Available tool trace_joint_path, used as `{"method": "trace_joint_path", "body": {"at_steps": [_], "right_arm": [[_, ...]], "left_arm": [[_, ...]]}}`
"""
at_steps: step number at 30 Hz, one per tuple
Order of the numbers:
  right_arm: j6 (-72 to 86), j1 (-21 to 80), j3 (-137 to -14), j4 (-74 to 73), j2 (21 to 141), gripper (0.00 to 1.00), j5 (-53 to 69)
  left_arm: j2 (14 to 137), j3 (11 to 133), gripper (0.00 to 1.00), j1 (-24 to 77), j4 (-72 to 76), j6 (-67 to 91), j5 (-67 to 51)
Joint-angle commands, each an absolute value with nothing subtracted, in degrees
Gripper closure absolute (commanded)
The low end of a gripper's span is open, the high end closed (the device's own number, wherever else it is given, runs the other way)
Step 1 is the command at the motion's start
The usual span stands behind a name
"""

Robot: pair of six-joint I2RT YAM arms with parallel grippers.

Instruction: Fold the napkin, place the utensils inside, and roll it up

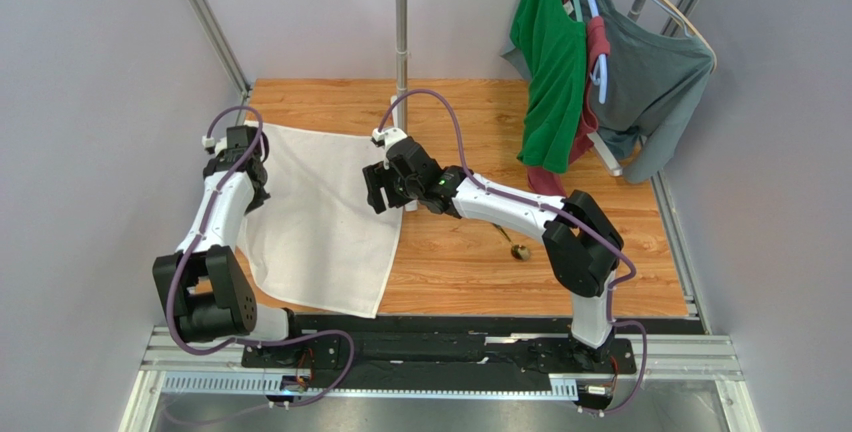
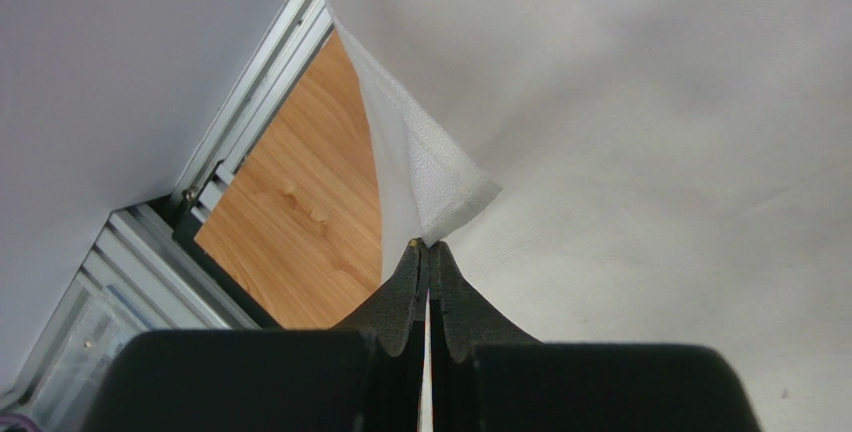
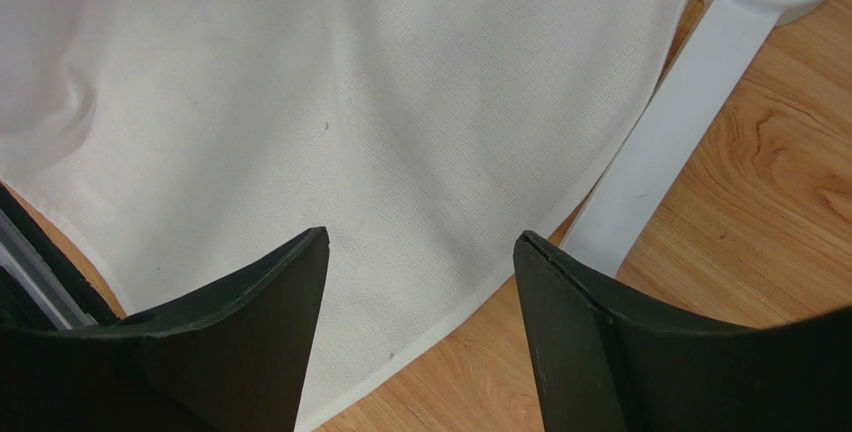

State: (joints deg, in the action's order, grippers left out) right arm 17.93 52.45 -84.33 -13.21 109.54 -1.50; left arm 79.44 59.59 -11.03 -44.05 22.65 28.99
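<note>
While the left gripper (image 2: 428,248) pinches the large white cloth napkin (image 1: 320,222), the right gripper (image 3: 422,242) hangs spread-jawed above its edge.

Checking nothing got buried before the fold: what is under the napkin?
The wooden tabletop and the rack's white foot show around the napkin. The spoon lies apart on bare wood to its right. Whatever is beneath the cloth is covered, though no bulge shows.

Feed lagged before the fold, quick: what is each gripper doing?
Left gripper: closed, pinching a corner of the napkin.
Right gripper: open, holding nothing, above the napkin's edge.
</note>
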Motion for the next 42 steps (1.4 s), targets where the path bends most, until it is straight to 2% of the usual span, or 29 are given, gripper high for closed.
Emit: {"method": "trace_joint_path", "body": {"at_steps": [1,13,25,42], "right_arm": [[17.0,52.7,-83.9,-13.4,104.9,0.27,-4.4],[17.6,51.1,-75.7,-16.5,94.4,0.26,-9.5],[18.5,45.3,-65.3,-18.5,82.5,0.24,-14.3],[20.0,41.7,-59.8,-19.2,79.0,0.24,-14.6]], "left_arm": [[80.9,65.4,1.0,-7.0,-43.5,22.9,27.2],[93.2,77.2,1.0,4.7,-43.5,27.2,23.9],[107.0,91.8,1.0,11.0,-43.9,29.7,20.6],[126.5,116.6,1.0,18.3,-48.5,28.8,18.8]]}}
